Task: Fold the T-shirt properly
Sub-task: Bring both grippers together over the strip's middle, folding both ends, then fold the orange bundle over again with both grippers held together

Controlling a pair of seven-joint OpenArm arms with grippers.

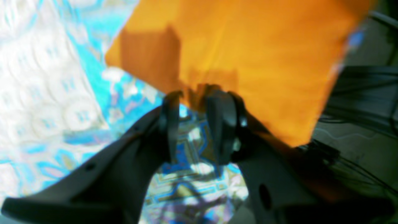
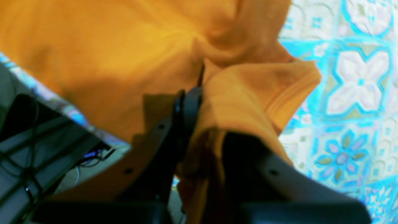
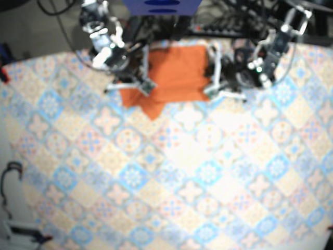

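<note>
On patterned tablecloth [image 3: 171,182], orange T-shirt [image 3: 174,73] beside dark cables [image 3: 229,23]

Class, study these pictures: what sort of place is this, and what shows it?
Probably a robotics lab bench, not a home. The left arm and right arm reach over a tile-patterned tablecloth to an orange T-shirt, with cables massed behind the table.

T-shirt [image 3: 174,73] on table [image 3: 156,182] far edge (between left hand [image 3: 212,89], right hand [image 3: 145,85]).
</note>
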